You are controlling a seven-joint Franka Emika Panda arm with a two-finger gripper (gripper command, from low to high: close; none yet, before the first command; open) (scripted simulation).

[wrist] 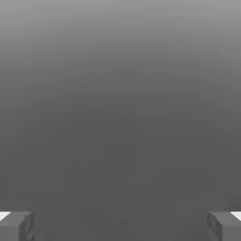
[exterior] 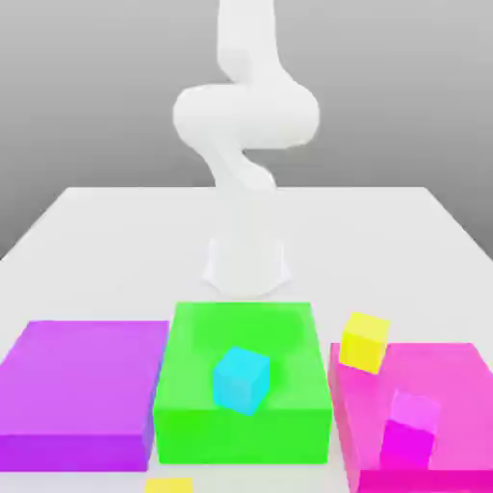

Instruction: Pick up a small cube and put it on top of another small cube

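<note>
The fingers [wrist: 20, 228] stand wide open, well apart from the small yellow cube [exterior: 364, 343] at the pink block's [exterior: 438, 371] corner

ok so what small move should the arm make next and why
I'd probably bring the gripper down toward the yellow cube near the pink block, fingers kept apart. They stand wide open with nothing between them, and the yellow cube isn't stacked on the cyan cube or the magenta cube yet.
</note>
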